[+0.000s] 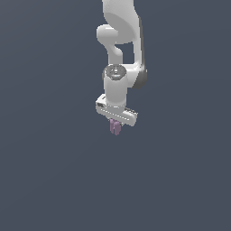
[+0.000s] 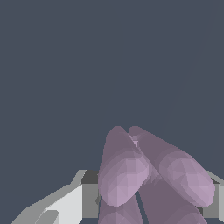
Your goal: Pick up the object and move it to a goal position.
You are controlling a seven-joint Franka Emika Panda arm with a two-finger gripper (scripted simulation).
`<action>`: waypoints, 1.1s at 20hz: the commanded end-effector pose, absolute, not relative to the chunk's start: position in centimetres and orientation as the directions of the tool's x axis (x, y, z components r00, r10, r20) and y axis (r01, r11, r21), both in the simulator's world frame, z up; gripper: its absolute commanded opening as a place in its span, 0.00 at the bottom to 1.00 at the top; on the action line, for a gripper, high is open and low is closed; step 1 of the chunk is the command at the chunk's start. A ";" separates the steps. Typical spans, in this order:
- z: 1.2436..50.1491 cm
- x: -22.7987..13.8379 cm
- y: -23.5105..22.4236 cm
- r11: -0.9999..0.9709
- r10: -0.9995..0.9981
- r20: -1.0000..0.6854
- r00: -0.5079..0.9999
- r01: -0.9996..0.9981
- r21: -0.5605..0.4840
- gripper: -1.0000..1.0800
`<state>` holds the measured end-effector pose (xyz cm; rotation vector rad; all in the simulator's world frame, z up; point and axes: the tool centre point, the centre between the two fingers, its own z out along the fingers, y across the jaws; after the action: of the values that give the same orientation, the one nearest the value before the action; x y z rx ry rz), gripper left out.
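Note:
The object (image 1: 115, 127) is a small pale mauve-purple lumpy piece hanging just under the white arm's hand in the exterior view. My gripper (image 1: 115, 124) is shut on it, and the fingers are mostly hidden behind it. In the wrist view the object (image 2: 148, 170) fills the near field as two rounded lobes, with grey-white fingers (image 2: 74, 201) showing beside it. The piece hangs in the air above the flat grey surface.
The white arm (image 1: 121, 49) comes down from the top of the exterior view. A plain dark grey-blue ground (image 1: 54, 171) lies all around, with no other objects or marker in sight.

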<state>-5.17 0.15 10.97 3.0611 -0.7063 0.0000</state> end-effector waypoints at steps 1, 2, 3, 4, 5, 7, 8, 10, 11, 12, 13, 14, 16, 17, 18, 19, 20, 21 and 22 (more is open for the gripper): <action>12.1 -5.1 0.8 -0.899 -0.438 0.001 0.899 -0.438 0.000 0.00; 12.7 -5.0 1.1 -0.899 -0.438 0.001 0.899 -0.438 0.000 0.00; 13.3 -5.0 1.4 -0.899 -0.438 0.001 0.899 -0.438 0.000 0.00; 14.0 -5.0 1.8 -0.899 -0.438 0.001 0.899 -0.438 0.000 0.00; 14.7 -4.9 2.2 -0.899 -0.438 0.001 0.899 -0.438 0.000 0.00; 16.3 -4.8 3.1 -0.899 -0.438 0.001 0.899 -0.438 0.001 0.00; 17.2 -4.8 3.6 -0.899 -0.438 0.001 0.899 -0.438 0.001 0.00; 19.0 -4.6 4.6 -0.899 -0.438 0.002 0.899 -0.438 0.001 0.00; 20.0 -4.5 5.1 -0.899 -0.438 0.002 0.899 -0.438 0.001 0.00; 21.0 -4.5 5.7 -0.899 -0.438 0.002 0.899 -0.438 0.001 0.00; 22.1 -4.4 6.3 -0.899 -0.438 0.002 0.899 -0.438 0.001 0.00; 23.1 -4.3 6.8 -0.899 -0.438 0.002 0.899 -0.438 0.002 0.00; 25.0 -4.1 7.9 -0.899 -0.438 0.002 0.899 -0.438 0.002 0.00; 25.9 -4.0 8.4 -0.899 -0.438 0.002 0.899 -0.438 0.002 0.00; 26.8 -3.9 8.9 -0.899 -0.438 0.002 0.899 -0.438 0.002 0.00; 27.5 -3.9 9.3 -0.899 -0.438 0.001 0.899 -0.438 0.001 0.00; 28.3 -3.8 9.7 -0.899 -0.438 0.001 0.899 -0.438 0.001 0.00; 29.0 -3.7 10.1 -0.899 -0.438 0.001 0.899 -0.438 0.001 0.00; 29.6 -3.6 10.5 -0.899 -0.438 0.001 0.899 -0.438 0.001 0.00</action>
<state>-3.69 9.91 28.54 3.0608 -0.7046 0.0033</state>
